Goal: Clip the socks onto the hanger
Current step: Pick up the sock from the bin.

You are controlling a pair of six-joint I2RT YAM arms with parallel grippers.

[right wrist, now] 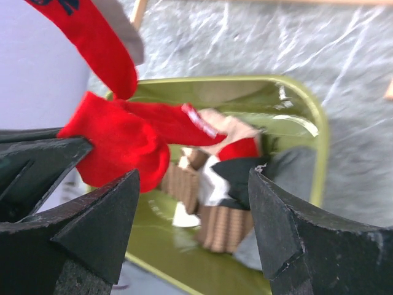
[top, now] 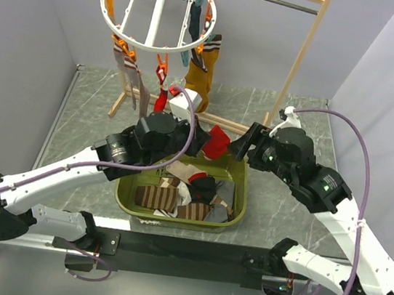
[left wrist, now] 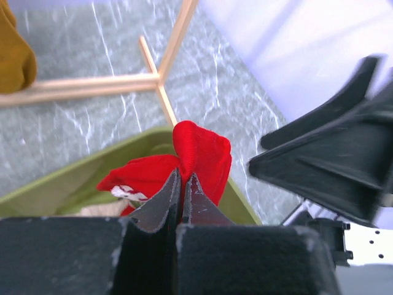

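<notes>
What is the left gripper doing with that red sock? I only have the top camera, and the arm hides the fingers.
Observer: The left wrist view shows the left gripper shut on the red sock, with a fold pinched between its tips.
Operator: And the right gripper?
Observer: The right wrist view shows the right gripper open wide, facing the green bin and gripping nothing.

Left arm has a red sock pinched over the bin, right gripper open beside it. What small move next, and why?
Probably ease the open right gripper onto the free end of the red sock and close. The left gripper pinches it bunched above the green bin; a second grip would likely spread it for a clip on the hanger.
</notes>
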